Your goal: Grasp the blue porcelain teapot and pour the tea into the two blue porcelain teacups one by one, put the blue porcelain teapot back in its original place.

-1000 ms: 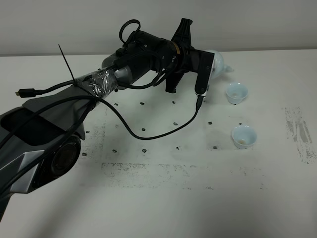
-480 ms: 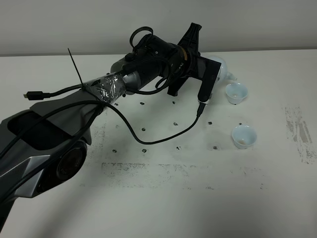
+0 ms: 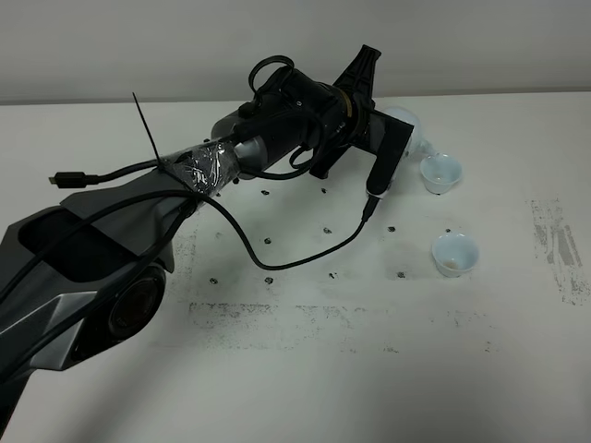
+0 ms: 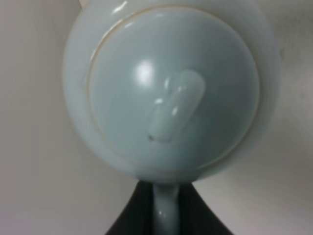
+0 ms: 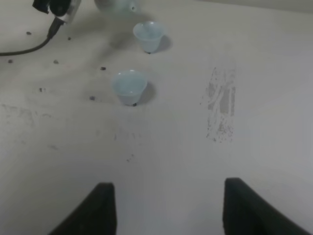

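My left gripper (image 4: 165,208) is shut on the loop handle of the blue porcelain teapot (image 4: 171,88), whose lid and knob fill the left wrist view. From above, the teapot (image 3: 407,123) hangs at the back of the table, mostly hidden behind the left wrist. Its spout (image 3: 427,146) points down at the far blue porcelain teacup (image 3: 440,172) (image 5: 148,35). The near teacup (image 3: 455,253) (image 5: 129,85) stands closer to the front, with a yellowish spot inside. My right gripper (image 5: 166,185) is open over bare table, well short of both cups.
The left arm (image 3: 277,129) stretches across the table's back, and a black cable (image 3: 305,258) loops down from its wrist onto the white table (image 3: 305,369). Small dark specks dot the surface, and a scuffed grey patch (image 3: 559,249) lies at the right.
The left arm has carried the teapot a little to the right and brought its spout closer to the far teacup. The cups have not moved.
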### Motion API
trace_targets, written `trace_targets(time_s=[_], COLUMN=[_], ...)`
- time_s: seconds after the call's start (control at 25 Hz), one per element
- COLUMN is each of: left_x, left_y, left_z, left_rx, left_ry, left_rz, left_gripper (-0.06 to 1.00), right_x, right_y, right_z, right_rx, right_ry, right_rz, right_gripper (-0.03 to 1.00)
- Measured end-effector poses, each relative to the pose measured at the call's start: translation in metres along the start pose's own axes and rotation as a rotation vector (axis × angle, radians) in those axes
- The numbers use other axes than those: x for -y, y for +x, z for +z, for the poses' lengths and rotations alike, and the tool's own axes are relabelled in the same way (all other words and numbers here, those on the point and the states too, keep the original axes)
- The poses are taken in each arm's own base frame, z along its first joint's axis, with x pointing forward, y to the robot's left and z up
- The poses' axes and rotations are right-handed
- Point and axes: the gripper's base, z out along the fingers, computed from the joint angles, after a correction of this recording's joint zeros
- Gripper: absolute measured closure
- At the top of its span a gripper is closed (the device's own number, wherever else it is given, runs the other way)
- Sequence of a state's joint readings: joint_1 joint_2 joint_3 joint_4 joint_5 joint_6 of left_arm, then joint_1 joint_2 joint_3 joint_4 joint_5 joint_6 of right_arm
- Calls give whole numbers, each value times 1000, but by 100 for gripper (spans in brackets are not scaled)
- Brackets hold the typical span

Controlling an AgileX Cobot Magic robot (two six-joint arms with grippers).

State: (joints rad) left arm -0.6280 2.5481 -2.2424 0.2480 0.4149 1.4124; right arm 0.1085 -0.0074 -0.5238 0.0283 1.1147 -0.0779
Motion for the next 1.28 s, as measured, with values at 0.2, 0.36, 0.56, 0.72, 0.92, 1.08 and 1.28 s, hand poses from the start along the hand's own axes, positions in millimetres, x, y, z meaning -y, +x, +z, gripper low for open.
trace_targets(time_s=[0.2, 0.36, 0.56, 0.72, 0.92, 1.08, 1.28], left_x=[-2, -3, -4, -6, -7, -8, -9], left_y=[1, 2, 1, -4, -8, -8, -10], left_z=[0, 0, -1, -1, -2, -2, -2], left_rx=[-24, -33, -46, -45, -47, -58, -61], left_ry=[-17, -28, -42, -55, -73, -82, -85], left_rz=[26, 38, 70, 93, 119, 147, 160], left_gripper=[88, 88, 88, 88, 88, 88, 88], right_x=[0, 0, 0, 0, 0, 0, 0], right_y=[0, 0, 0, 0, 0, 0, 0], right_z=[0, 0, 0, 0, 0, 0, 0], right_rx=[0, 0, 0, 0, 0, 0, 0], right_ry=[0, 0, 0, 0, 0, 0, 0], right_rz=[0, 0, 0, 0, 0, 0, 0], right_gripper=[50, 50, 50, 50, 50, 50, 50])
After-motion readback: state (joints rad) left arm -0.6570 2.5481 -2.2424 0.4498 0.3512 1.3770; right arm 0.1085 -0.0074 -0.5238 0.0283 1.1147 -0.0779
